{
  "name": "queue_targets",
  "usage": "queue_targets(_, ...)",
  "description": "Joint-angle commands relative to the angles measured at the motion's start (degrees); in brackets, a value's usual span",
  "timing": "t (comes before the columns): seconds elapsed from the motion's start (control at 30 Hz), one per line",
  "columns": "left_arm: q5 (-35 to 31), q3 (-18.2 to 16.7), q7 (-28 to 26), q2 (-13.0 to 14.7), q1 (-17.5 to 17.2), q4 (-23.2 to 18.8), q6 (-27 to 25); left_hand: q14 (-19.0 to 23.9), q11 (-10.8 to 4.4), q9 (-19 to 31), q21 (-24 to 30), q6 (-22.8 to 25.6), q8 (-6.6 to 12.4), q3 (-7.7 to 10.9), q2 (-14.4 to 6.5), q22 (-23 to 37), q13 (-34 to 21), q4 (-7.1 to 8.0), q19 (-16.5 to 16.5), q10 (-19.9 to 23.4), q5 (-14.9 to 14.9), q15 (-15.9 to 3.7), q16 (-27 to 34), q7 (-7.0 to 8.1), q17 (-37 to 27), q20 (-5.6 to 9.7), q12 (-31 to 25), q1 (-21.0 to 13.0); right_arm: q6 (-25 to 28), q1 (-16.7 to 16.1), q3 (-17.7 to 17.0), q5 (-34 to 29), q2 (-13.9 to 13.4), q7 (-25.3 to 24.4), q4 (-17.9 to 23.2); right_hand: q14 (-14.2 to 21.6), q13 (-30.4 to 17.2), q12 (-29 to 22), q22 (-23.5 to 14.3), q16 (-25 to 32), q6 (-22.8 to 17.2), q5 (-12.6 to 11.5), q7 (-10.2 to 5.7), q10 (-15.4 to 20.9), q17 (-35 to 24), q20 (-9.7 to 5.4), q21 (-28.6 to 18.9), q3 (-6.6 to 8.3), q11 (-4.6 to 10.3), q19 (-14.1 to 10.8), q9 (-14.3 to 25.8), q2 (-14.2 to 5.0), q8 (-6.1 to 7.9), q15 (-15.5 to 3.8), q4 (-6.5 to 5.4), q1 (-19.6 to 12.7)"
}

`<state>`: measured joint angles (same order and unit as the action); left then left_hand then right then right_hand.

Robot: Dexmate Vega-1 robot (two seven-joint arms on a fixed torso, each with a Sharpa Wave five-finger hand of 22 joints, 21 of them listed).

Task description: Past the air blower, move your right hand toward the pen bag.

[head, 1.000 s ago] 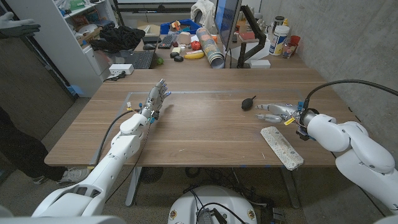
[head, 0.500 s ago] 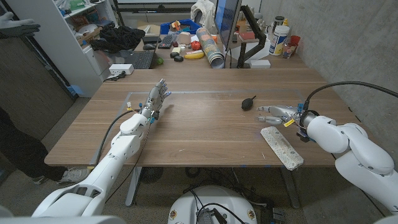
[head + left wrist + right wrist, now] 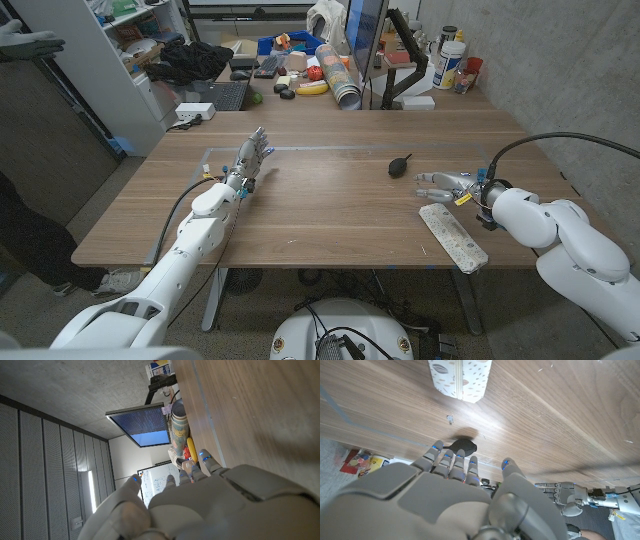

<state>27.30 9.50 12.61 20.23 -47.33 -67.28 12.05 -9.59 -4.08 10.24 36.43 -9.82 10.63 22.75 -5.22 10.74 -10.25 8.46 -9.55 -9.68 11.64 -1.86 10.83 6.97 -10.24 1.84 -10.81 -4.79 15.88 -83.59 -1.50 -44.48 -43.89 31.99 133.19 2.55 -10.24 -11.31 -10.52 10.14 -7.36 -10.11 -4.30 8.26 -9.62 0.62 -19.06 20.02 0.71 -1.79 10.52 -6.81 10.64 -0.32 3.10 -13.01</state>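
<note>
My right hand [image 3: 447,183] hovers over the wooden table [image 3: 330,210] with its fingers spread and nothing in them. Just beside it, toward my own body, lies the pen bag [image 3: 452,236], one end close under my fingers, the other running back toward the table's near edge. It is a long, flat, pale pouch scattered with small leaf-like marks, and the right wrist view shows a zip seam [image 3: 459,380] down its middle. I judge it light and soft, a fabric case that will sag if I lift it by one end, so I would close on it across the narrow width near its middle, thumb on one long side and fingers on the other. The cloth should give enough grip. Beyond my fingertips sits the air blower [image 3: 399,164], small, black and bulb-shaped. Well apart across the table, my left hand [image 3: 253,157] is open and idle.
</note>
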Motion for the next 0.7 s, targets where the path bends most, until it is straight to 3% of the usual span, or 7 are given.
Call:
queue_targets(0.03, 0.17, -0.16, 0.37, 0.18, -0.12, 0.1, -0.04, -3.02, 0.44, 0.21, -0.21, -2.26, 0.18, -0.22, -0.55, 0.13, -0.11, -0.05, -4.5, -0.94, 0.25, -0.46, 0.11, 0.18, -0.12, 0.46, -0.22, 0.18, 1.59, 0.23, 0.93, -0.49, -0.41, 0.57, 0.02, -0.1, -0.21, -0.29, -0.21, 0.0, 0.38, -0.09, 0.07, -0.06, -0.08, -0.09, 0.19, 0.16, -0.09, -0.43, 0.15, 0.09, 0.13, 0.12, 0.37, -0.87)
queue_targets(0.7, 0.13, -0.67, -0.08, 0.97, -0.92, -0.84, -0.81, -3.0, 0.35, 0.22, -0.33, -2.28, 0.18, -0.3, -0.61, 0.14, -0.11, -0.02, -4.4, -0.9, 0.25, -0.48, 0.11, 0.22, -0.13, 0.51, -0.25, 0.19, 2.95, 2.11, 3.06, -0.89, -1.49, 0.74, -1.42, -0.11, -0.2, -0.3, -0.21, 0.02, 0.41, -0.04, 0.03, -0.16, -0.09, -0.07, 0.44, 0.19, -0.12, -0.46, 0.15, 0.08, 0.18, 0.07, 0.79, -1.28)
